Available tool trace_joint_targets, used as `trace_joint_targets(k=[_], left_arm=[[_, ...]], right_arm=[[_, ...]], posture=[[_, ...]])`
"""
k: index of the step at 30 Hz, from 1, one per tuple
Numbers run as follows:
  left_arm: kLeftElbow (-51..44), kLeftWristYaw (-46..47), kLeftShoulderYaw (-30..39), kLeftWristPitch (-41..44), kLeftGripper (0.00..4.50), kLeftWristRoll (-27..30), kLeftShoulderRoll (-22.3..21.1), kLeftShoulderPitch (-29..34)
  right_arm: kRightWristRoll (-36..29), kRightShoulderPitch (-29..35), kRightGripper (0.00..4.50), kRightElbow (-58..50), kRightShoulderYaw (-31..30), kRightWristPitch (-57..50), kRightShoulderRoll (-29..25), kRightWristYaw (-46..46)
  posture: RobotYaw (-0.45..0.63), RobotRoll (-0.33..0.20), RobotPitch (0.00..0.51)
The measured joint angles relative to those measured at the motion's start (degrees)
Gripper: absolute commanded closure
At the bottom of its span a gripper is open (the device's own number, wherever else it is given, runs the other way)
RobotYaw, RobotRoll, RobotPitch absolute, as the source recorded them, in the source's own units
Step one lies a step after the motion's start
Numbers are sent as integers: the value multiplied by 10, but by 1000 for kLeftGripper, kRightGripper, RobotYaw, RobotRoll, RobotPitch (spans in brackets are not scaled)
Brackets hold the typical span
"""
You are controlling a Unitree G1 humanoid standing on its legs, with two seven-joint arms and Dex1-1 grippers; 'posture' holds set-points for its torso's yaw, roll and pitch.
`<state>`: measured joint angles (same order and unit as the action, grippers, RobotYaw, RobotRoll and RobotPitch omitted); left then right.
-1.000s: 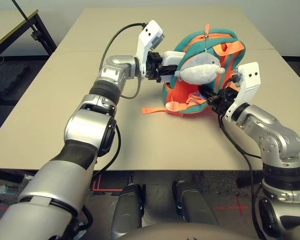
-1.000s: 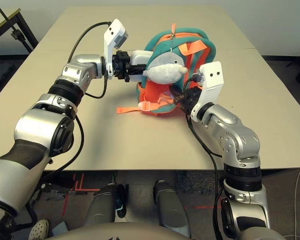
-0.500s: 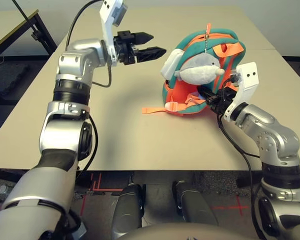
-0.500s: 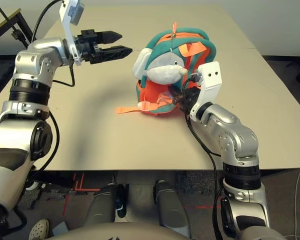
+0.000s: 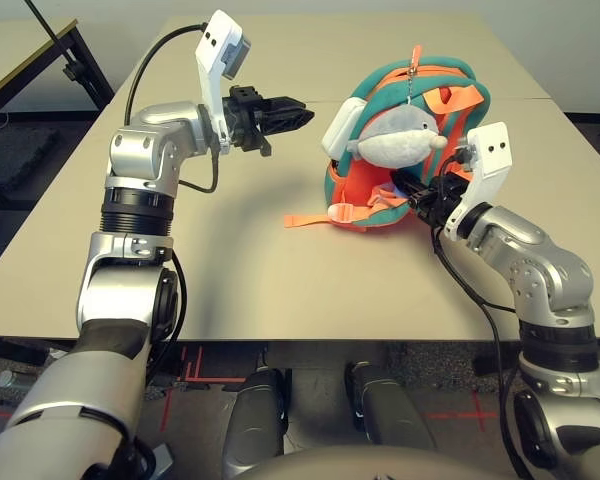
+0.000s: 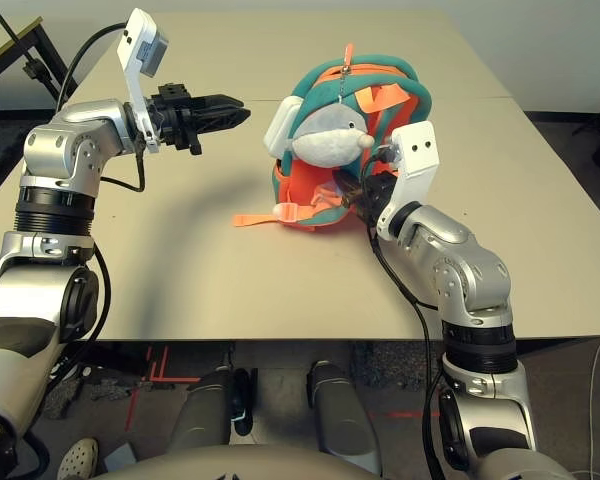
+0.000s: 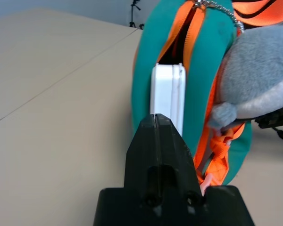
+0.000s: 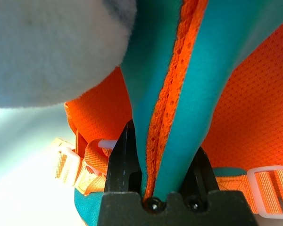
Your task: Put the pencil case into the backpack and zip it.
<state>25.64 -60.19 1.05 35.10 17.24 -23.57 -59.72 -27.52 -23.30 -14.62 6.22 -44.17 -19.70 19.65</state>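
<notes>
Closed now and swung slightly higher, the left gripper [image 5: 307, 115] differs from the earlier frame, in which its fingers stand spread; the pencil case keeps its place. From left to right: the left gripper, its fingers pressed together on nothing, hangs over the table [image 5: 250, 270], apart from the case. Next, the white pencil case [image 5: 341, 130] sits partly inside the backpack [image 7: 145, 89], between the two sides of its open zipper [image 7: 195, 37], with one end jutting out. The plush toy [image 5: 395, 147] hangs against the backpack's front, above a loose orange strap [image 5: 308, 220]. Rightmost, the right gripper [image 5: 402, 180] pinches the backpack's teal fabric and orange seam, apparently to steady it. Progress: insertion is well begun but incomplete; zipping remains wholly to be done. The closed left fingers would probably serve to push the jutting end inward, since the zipper can hardly close past it.
</notes>
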Motion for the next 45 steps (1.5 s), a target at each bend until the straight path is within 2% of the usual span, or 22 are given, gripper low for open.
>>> trace_joint_targets(k=[4, 12, 17, 22, 25, 30, 31, 32, 36, 42, 45], left_arm=[[46, -6, -2, -19, 4500, 1, 30, -10], [290, 17, -24, -154, 4500, -47, 114, -100], [365, 35, -21, -206, 4500, -67, 138, -118], [363, 24, -18, -213, 4500, -68, 139, -118], [326, 6, -6, -192, 4500, -58, 127, -117], [158, -22, 5, -103, 4500, -16, 84, -80], [124, -24, 5, -83, 4104, -9, 73, -69], [91, -24, 6, -60, 3921, -3, 62, -58], [-24, -29, 6, 11, 2452, 30, 23, -31], [-136, -36, -7, 70, 28, 64, 1, -23], [-157, -36, -27, 75, 0, 71, 5, -21]], right_arm=[[0, 1, 3982, 0, 1, 0, 0, -1], [3, 0, 3982, 3, 1, 3, 0, 0], [9, -4, 3982, 11, 1, 9, -1, 0], [13, -5, 3982, 11, 1, 10, -1, 0], [13, -5, 3982, 11, 0, 10, 0, 3], [13, -5, 3982, 11, -5, 11, 1, 8], [13, -5, 3982, 12, -5, 11, 1, 8], [13, -5, 3982, 12, -6, 12, 1, 8], [14, -7, 3982, 15, -7, 14, 2, 9], [19, -9, 3982, 26, -9, 22, 3, 15], [19, -11, 3982, 30, -9, 24, 4, 17]], posture=[[-196, 0, 114], [-198, 0, 109], [-206, 0, 107], [-206, 0, 108], [-201, 0, 110], [-184, 0, 110], [-181, 0, 110], [-179, 0, 109], [-172, 0, 107], [-172, 0, 100], [-172, 0, 100]])
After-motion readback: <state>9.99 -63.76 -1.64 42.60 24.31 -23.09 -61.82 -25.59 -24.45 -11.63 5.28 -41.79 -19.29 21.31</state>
